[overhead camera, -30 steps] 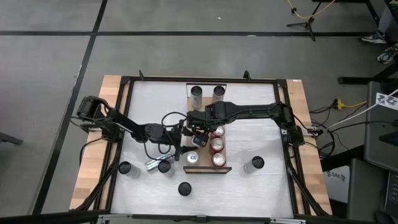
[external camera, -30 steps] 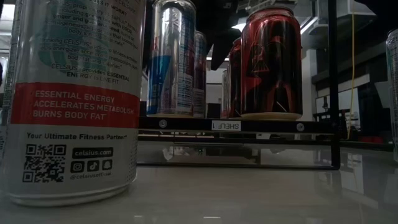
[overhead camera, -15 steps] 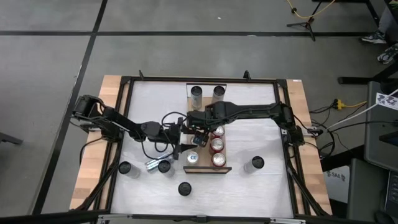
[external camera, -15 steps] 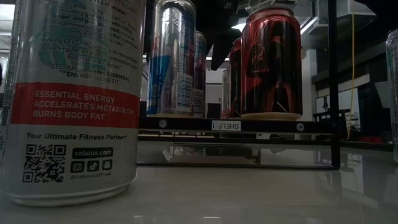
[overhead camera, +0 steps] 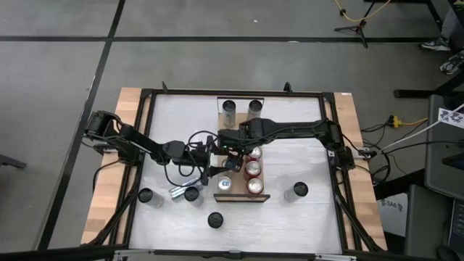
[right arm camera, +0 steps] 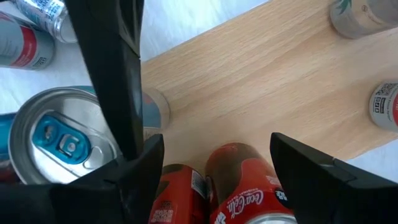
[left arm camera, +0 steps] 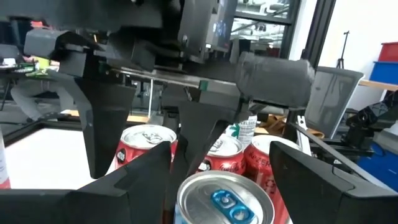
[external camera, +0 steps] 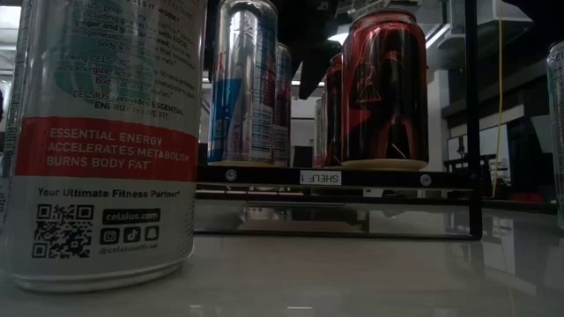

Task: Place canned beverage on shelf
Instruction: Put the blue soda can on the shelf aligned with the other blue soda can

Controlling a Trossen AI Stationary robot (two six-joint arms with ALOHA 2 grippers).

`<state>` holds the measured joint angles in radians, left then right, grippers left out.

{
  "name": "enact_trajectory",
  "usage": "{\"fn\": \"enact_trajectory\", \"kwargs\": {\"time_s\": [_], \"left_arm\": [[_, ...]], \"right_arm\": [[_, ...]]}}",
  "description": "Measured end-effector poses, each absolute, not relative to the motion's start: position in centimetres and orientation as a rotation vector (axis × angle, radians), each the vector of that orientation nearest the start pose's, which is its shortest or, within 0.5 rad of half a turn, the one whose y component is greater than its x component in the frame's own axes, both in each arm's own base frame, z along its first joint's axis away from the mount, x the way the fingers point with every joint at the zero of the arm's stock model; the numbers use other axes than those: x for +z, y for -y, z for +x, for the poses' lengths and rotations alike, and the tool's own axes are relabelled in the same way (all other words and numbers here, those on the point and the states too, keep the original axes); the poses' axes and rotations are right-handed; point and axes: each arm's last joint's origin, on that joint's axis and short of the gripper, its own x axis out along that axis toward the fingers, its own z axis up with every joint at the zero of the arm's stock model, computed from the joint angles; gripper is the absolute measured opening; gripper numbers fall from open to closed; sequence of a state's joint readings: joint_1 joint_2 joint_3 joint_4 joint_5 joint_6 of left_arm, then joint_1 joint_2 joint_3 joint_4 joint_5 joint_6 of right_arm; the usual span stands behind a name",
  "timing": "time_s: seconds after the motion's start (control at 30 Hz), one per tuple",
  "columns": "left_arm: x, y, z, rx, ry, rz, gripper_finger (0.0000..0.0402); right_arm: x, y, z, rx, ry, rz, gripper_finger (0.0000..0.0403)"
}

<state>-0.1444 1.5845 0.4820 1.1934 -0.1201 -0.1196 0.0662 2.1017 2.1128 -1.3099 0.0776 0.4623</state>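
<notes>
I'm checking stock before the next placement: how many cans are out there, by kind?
Red cans on the shelf: 3
Silver cans on the shelf: 3
Blue-tabbed can between the left gripper fingers: 1
Upright table cans: 4
Lying can: 1
Total: 12
</notes>
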Motion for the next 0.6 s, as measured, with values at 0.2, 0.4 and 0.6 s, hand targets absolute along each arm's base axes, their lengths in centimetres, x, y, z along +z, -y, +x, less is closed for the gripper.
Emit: {"fn": "enact_trajectory", "kwargs": {"time_s": [0.2, 0.4, 0.6], "left_arm": [[18.5, 3.7, 28.1, -0.007, 0.089, -0.132, 0.0266], [19.7, 3.6, 27.7, -0.005, 0.135, -0.099, 0.0266], [21.1, 3.4, 27.1, 0.040, 0.173, -0.016, 0.0266]], "right_arm": [[30.1, -2.7, 42.4, -0.261, -1.267, 0.309, 0.0287], [30.1, -2.7, 42.4, -0.252, -1.267, 0.311, 0.0287], [30.3, -2.9, 42.5, -0.240, -1.245, 0.309, 0.0287]]}}
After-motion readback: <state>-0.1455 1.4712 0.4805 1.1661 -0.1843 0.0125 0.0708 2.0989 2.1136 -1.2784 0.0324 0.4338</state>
